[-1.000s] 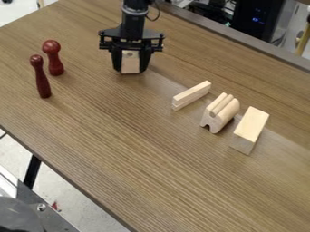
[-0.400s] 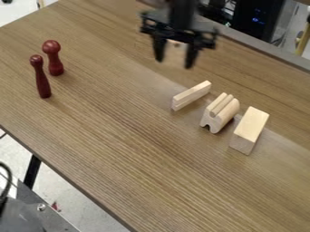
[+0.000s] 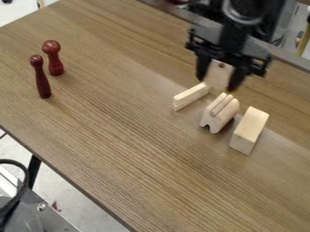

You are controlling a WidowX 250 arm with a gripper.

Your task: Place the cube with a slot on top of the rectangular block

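Over the bench [image 3: 130, 149], on the side by its far edge, the black pincer [image 3: 216, 83] hangs down, clamped on the pale wooden cube [image 3: 218, 74], a finger to either side of it. There's a small dark mark near the cube's top, and the whole piece leans slightly. Its bottom shows right by the end of the thin strip [image 3: 190, 96]; I can't tell from here whether they touch. The strip is the first of three wooden things in a row, counting away from the bench's left end. Next, just beside it, is the notched piece [image 3: 220, 113], with ridges along its top and a cut-out underneath. Last in the row, just past that, the block [image 3: 249, 128] lies on the bench, its square end turned to the near edge. Well apart from them, towards the bench's left end, stand two dark red pins, the round-headed pin [image 3: 54, 59] and the slimmer pin [image 3: 41, 79].
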